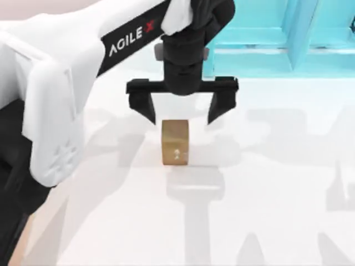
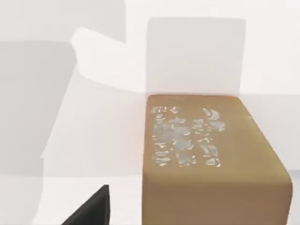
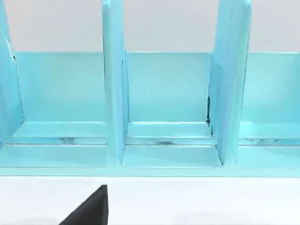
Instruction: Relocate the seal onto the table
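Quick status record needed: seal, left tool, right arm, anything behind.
seal: tan block standing on the white table, pale mark on its face
left tool: open, just above the seal, fingers either side, not touching it
right arm: faces the turquoise shelf unit; one dark finger visible
behind: shelf unit at the table's far edge, right of centre

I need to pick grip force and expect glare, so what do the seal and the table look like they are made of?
The seal looks like wood or dense tan resin with a matte finish: even golden-brown faces, crisp edges, pale carved marks on one face. The table looks like glossy white laminate: it carries soft reflections. The left end effector is open above the seal.
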{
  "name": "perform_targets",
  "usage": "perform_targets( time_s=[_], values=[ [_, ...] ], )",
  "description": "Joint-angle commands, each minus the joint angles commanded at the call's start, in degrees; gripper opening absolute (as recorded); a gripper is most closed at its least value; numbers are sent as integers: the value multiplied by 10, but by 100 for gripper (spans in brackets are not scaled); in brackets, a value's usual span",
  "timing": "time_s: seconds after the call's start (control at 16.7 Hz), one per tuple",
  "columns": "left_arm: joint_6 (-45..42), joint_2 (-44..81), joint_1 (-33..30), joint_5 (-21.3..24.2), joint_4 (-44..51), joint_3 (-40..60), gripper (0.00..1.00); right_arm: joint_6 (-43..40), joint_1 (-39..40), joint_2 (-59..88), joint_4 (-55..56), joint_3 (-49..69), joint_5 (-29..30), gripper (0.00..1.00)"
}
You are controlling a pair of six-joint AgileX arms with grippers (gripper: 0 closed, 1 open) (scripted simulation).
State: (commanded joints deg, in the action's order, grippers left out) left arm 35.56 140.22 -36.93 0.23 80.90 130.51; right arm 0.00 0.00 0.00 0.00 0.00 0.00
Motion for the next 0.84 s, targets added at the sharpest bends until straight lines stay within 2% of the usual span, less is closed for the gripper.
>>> perform_targets(
  time_s=[0.48,0.66,0.84],
  values=[
    [-2,52,0,1,220,276,100,0,0,0,0,0,0,100],
    [-3,61,0,1,271,339,100,0,0,0,0,0,0,100],
    [-3,64,1,1,286,358,100,0,0,0,0,0,0,100]
  ],
)
